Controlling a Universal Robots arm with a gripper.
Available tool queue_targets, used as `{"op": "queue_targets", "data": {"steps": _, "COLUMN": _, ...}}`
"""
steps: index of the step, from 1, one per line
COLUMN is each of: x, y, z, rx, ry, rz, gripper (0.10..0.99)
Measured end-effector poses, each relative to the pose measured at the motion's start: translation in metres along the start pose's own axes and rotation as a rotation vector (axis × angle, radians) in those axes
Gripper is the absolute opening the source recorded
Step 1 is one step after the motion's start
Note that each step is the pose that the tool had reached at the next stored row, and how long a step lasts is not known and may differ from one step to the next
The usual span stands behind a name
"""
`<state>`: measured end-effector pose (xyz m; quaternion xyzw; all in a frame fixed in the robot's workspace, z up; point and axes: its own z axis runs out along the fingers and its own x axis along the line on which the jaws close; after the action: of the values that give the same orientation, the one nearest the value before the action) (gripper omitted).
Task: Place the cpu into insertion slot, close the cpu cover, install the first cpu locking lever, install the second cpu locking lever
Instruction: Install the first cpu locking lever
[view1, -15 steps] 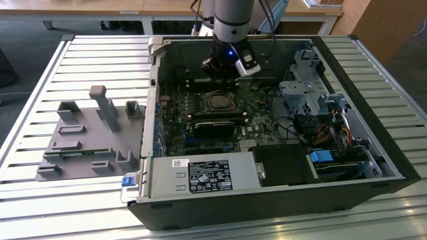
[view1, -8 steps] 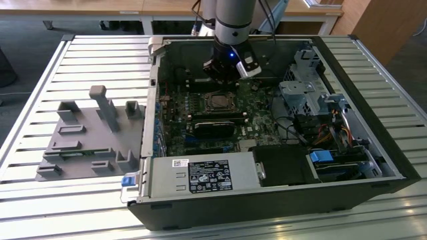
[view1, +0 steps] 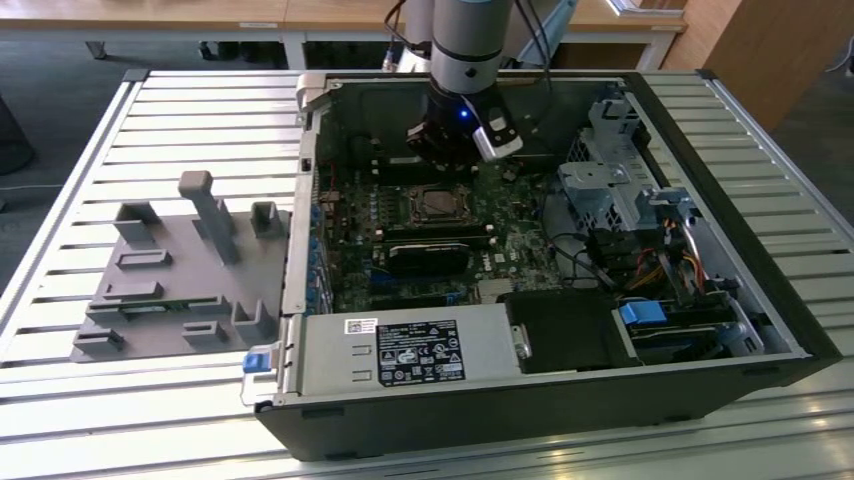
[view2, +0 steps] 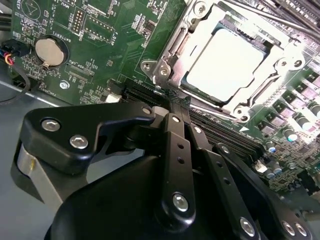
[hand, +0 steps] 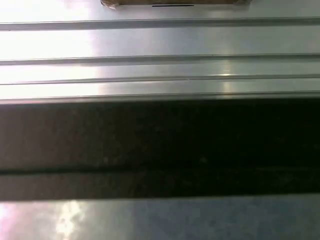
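Open computer case (view1: 561, 380) on a slatted metal table (view1: 80, 400), with a grey fixture block (view1: 174, 290) to the exterior view's left. The gripper (view1: 447, 160) hangs inside the case, just behind the slot (view1: 437, 205) on the green board (view1: 360, 270). In the second wrist view the cpu (view2: 225, 65) sits in the slot, framed by the cover (view2: 175, 55), which lies down around it; the fingers (view2: 177, 150) stand together, holding nothing, their tips close before the socket. The levers are hard to make out. The first wrist view shows table slats (hand: 160, 45) and a dark band (hand: 160, 145), unidentifiable. Wooden desks (view1: 174, 10) stand behind.
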<state>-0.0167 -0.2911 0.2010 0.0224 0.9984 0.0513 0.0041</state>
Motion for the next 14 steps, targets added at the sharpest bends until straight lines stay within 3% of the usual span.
{"op": "queue_targets", "data": {"steps": 14, "x": 0.0000, "y": 0.0000, "z": 0.0007, "rx": 0.002, "ry": 0.0000, "rz": 0.000, "gripper": 0.106}}
